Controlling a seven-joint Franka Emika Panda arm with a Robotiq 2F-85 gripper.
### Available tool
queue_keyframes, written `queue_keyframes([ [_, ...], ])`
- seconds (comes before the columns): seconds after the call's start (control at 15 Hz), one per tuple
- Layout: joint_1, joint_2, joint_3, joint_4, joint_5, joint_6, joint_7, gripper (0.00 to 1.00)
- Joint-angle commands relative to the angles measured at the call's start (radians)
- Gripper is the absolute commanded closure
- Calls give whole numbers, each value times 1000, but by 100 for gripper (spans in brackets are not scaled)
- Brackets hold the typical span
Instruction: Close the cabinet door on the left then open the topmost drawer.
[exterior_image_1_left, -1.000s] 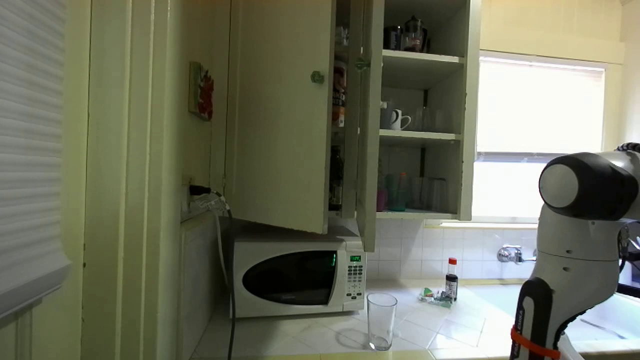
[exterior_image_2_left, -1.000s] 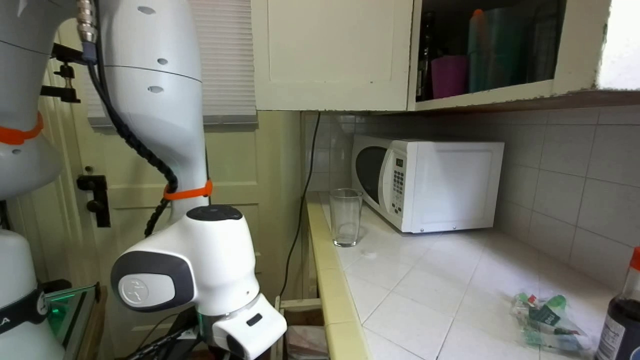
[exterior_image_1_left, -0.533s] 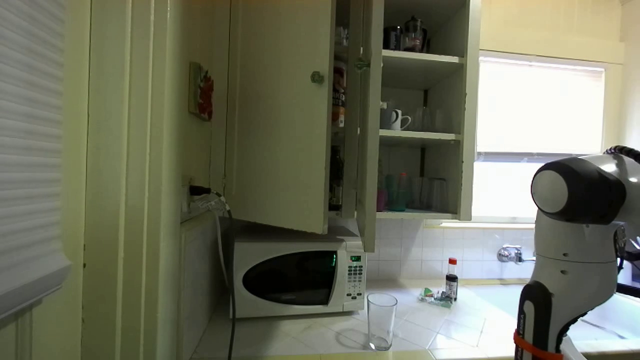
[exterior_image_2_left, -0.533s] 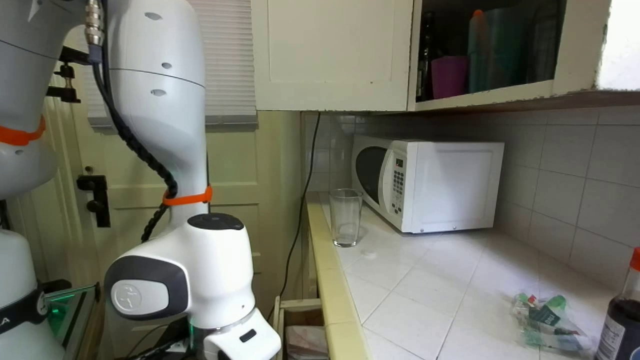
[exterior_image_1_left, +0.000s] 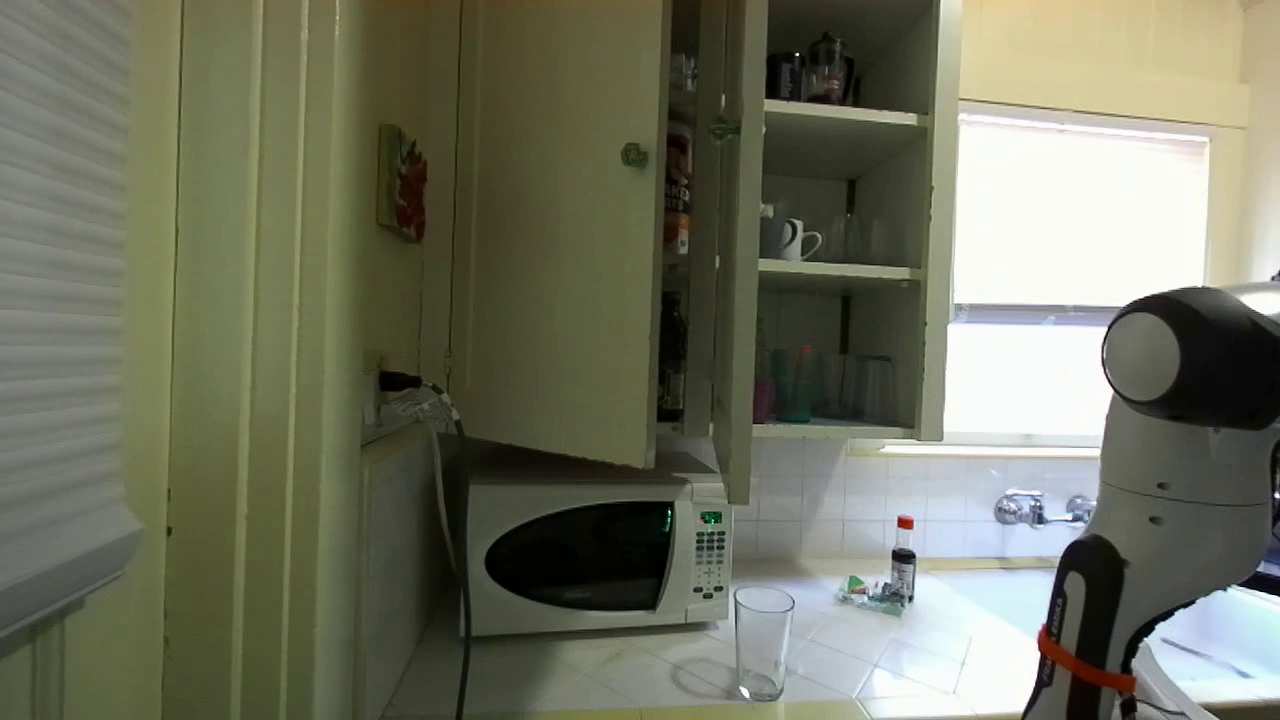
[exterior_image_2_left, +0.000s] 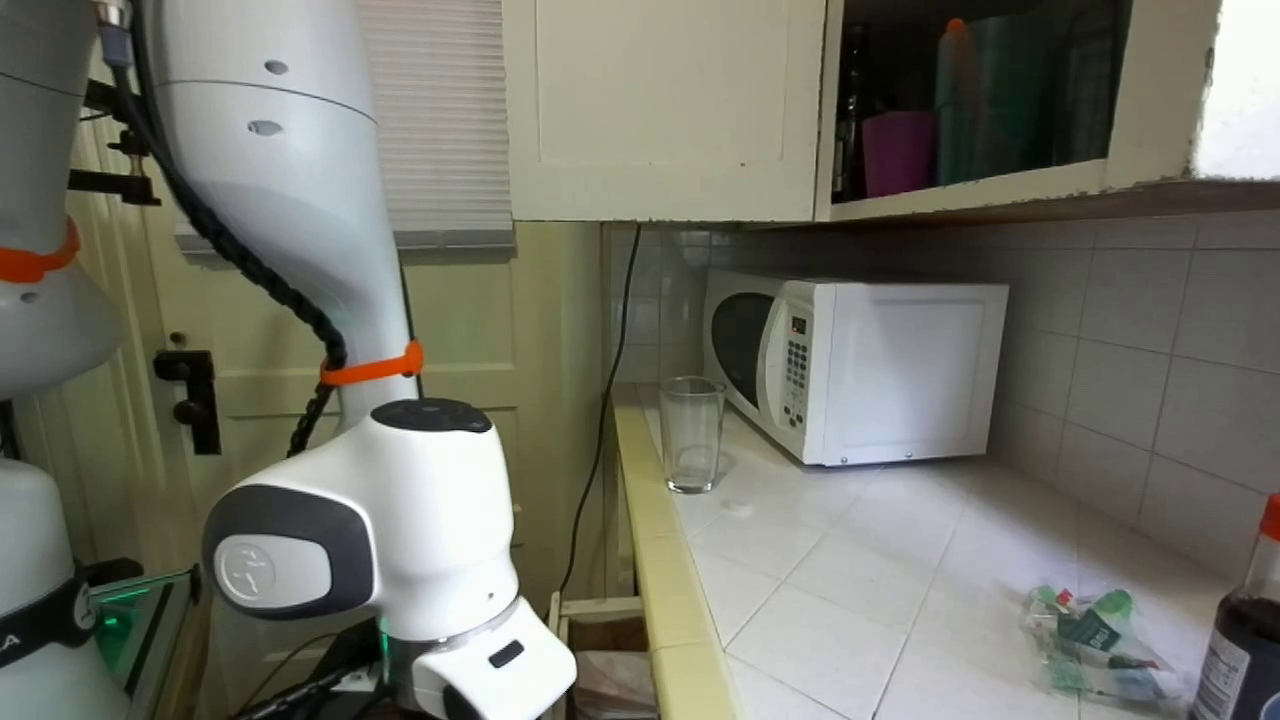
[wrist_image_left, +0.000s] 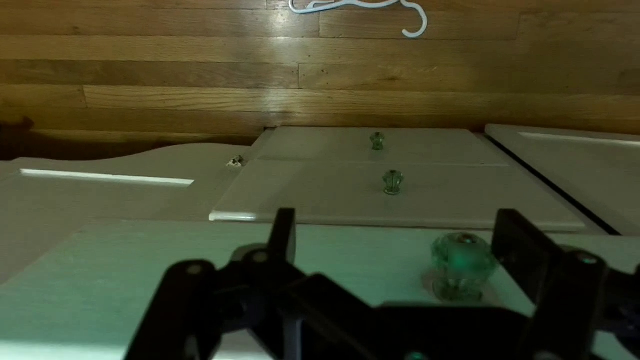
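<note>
The left cabinet door (exterior_image_1_left: 560, 230) above the microwave hangs ajar in an exterior view. Just under the counter, the topmost drawer (exterior_image_2_left: 600, 607) stands pulled out with pale contents inside, partly hidden by my hand. From above, the wrist view shows the front (wrist_image_left: 150, 270) of the nearest drawer and its green glass knob (wrist_image_left: 462, 265). My gripper (wrist_image_left: 396, 215) is open around that knob, which sits much closer to the right finger (wrist_image_left: 525, 250). Whether they touch, I cannot tell. Both exterior views leave the fingertips out of frame.
Lower drawers with glass knobs (wrist_image_left: 393, 182) lie beneath, and a white hanger (wrist_image_left: 370, 4) is on the floor. A drinking glass (exterior_image_2_left: 692, 435) stands near the counter edge (exterior_image_2_left: 665, 560), beside the microwave (exterior_image_2_left: 905, 370). The right upper door (exterior_image_1_left: 738, 300) also stands open.
The arm dipped a little, then rose again, its elbow shifting right in an exterior view. The drawer and the cabinet doors show no visible movement.
</note>
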Motion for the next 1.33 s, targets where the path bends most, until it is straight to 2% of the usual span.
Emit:
queue_keyframes([
  [0.0, -113, -143, 61, 1, -34, -138, -75, 0],
  [0.07, -147, -176, 90, 4, -24, -169, -109, 0],
  [0.13, -173, -275, 109, -79, -10, -177, -160, 0],
  [0.27, -249, -290, 190, -2, 59, -256, -280, 0],
  [0.4, -261, -368, 214, 0, 139, -352, -425, 0],
  [0.47, -254, -409, 201, -14, 139, -398, -486, 0],
  [0.53, -150, -484, 86, -90, 110, -393, -537, 0],
  [0.6, -137, -431, 44, 4, 17, -414, -537, 0],
  [0.8, -61, -458, -80, -3, -41, -340, -679, 0],
  [1.0, 32, -488, -186, -26, 25, -278, -891, 0],
  [1.07, 27, -471, -164, 3, 86, -272, -978, 0],
  [1.27, 123, -545, -215, -36, 213, -305, -1197, 0],
])
